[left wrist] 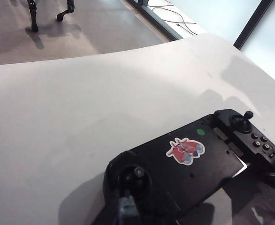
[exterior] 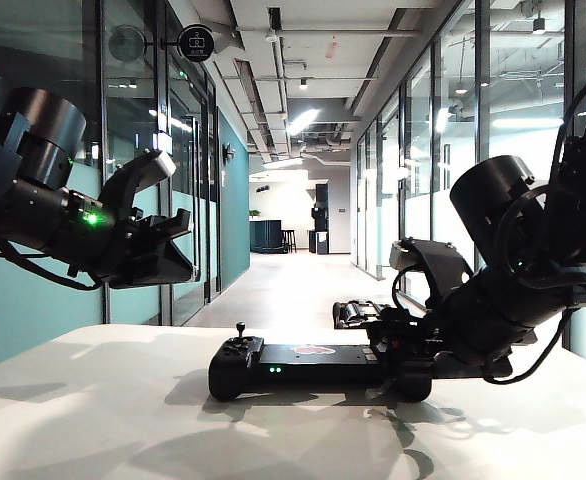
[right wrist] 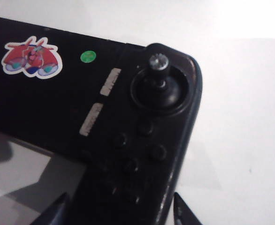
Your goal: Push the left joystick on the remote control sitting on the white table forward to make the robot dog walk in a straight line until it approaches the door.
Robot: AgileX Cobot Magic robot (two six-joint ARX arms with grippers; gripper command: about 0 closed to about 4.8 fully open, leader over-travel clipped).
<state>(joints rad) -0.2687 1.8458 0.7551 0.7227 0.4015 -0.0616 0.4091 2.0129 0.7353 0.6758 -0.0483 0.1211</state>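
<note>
My right gripper [right wrist: 116, 211], fingers spread, straddles one end of the wide black remote control [exterior: 318, 367] on the white counter [exterior: 93, 420]. My left gripper [exterior: 168, 250] hovers raised; it is shut.

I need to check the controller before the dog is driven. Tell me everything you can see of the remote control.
The remote control is a wide black handheld unit lying flat on the white table. It has bulky rounded ends, an upright thin stick at each end, a button cluster, small green lights on its near edge, and a red sticker plus green dot on the flat middle panel. The right pincer straddles its right end, jaws open; whether they touch is unclear. The left pincer hangs above, apart.
</note>
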